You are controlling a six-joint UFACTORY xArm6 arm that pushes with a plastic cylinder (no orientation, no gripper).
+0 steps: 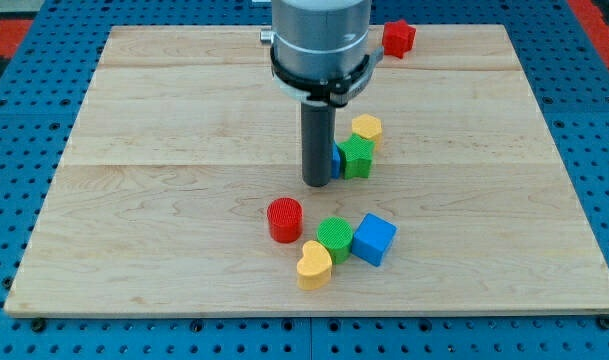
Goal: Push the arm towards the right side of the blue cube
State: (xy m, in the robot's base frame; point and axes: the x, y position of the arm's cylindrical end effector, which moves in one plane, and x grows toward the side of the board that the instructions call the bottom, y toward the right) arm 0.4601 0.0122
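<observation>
The blue cube (374, 239) lies near the view's bottom, right of centre, touching a green cylinder (334, 236) on its left. A yellow heart block (314, 265) sits just below-left of the green cylinder. A red cylinder (284, 219) stands left of them. My tip (316, 183) is above and left of the blue cube, above the red and green cylinders. It sits right beside a small blue block (338, 161), mostly hidden behind the rod, which touches a green block (358, 157) with a yellow block (367, 128) behind it.
A red block (399, 38) lies near the board's top edge, right of the arm's body. The wooden board (164, 200) sits on a blue pegboard table (24, 90).
</observation>
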